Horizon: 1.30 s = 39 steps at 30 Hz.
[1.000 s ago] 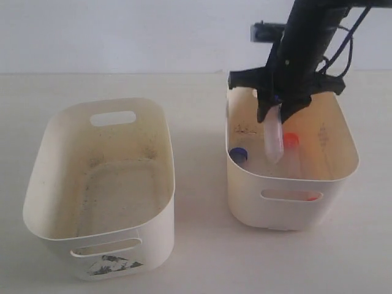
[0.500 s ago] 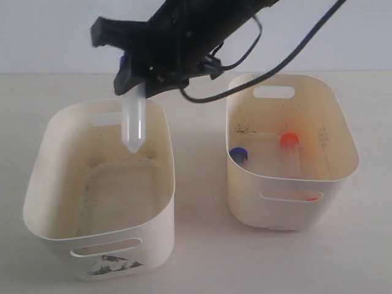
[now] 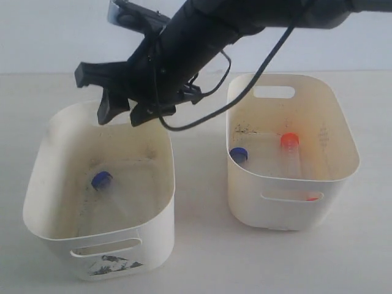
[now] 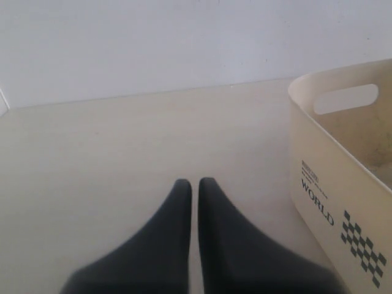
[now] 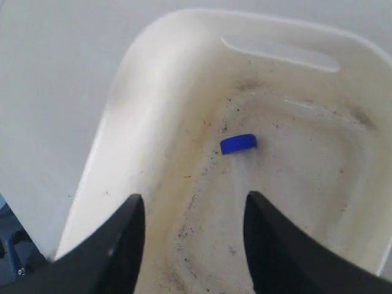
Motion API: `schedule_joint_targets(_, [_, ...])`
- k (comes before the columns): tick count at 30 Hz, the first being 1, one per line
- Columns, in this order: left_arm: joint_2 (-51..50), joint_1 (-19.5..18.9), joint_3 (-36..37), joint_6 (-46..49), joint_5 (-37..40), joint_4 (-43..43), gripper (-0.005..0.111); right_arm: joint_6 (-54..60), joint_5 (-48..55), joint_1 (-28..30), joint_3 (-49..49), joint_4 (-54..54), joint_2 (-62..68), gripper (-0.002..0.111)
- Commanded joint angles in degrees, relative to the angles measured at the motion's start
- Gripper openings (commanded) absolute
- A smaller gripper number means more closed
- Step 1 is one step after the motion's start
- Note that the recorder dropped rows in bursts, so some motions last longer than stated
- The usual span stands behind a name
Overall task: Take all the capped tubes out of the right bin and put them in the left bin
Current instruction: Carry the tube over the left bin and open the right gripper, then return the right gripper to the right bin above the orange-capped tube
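Observation:
My right gripper [image 3: 120, 115] hangs open and empty over the far end of the left bin [image 3: 38, 184]. Below it a clear capped tube with a blue cap [image 3: 101, 180] lies on the grimy floor. The right wrist view looks down between the spread jaws of my right gripper [image 5: 194, 199] at that blue cap [image 5: 239, 144] and the left bin's wall [image 5: 122, 86]. The right bin [image 3: 288, 214] holds a blue-capped tube [image 3: 239, 155] and an orange-capped tube [image 3: 290, 140]; more orange [image 3: 313, 198] shows through its front slot. My left gripper [image 4: 195, 182] is shut over bare table.
The right arm and its black cable [image 3: 245, 92] stretch across from the upper right, above the gap between the bins. In the left wrist view the left bin's outer wall [image 4: 324, 190] with "WORLD" print stands beside the left gripper. A pale wall runs behind the table.
My right gripper carried a clear tube from above the right bin across to the left bin and opened; the tube now lies on the left bin's floor.

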State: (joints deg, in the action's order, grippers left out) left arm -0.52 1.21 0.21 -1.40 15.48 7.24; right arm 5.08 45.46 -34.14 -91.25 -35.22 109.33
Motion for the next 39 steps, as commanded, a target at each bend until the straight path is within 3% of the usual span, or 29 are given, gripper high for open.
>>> schedule_joint_targets(1, [0.2, -0.2, -0.2, -0.7, -0.5, -0.6, 0.004, -3.6, 11.6, 5.8, -8.4, 8.1, -2.1, 0.046])
schedule_joint_targets(7, [0.2, -0.2, -0.2, -0.7, -0.5, -0.6, 0.004, -15.8, 21.8, 14.9, -11.9, 26.3, -1.9, 0.046])
schedule_joint_targets(15, [0.2, -0.2, -0.2, -0.7, -0.5, -0.6, 0.004, -20.6, 23.1, 19.8, -5.5, 29.7, -0.8, 0.046])
schedule_joint_targets(21, [0.2, -0.2, -0.2, -0.7, -0.5, -0.6, 0.004, -28.7, 23.2, 20.1, -1.2, 35.2, -0.7, 0.046])
schedule_joint_targets(27, [0.2, -0.2, -0.2, -0.7, -0.5, -0.6, 0.004, -31.7, 18.7, 17.0, 1.0, 36.8, -0.7, 0.046])
schedule_joint_targets(30, [0.2, -0.2, -0.2, -0.7, -0.5, -0.6, 0.004, -32.1, 17.4, 16.9, 1.6, 37.1, -0.2, 0.056])
schedule_joint_targets(33, [0.2, -0.2, -0.2, -0.7, -0.5, -0.6, 0.004, -32.1, 19.1, 17.0, 1.6, 38.6, 0.9, 0.076])
schedule_joint_targets(39, [0.2, -0.2, -0.2, -0.7, -0.5, -0.6, 0.004, -33.5, 19.2, 17.0, 1.6, 38.7, 3.3, 0.078])
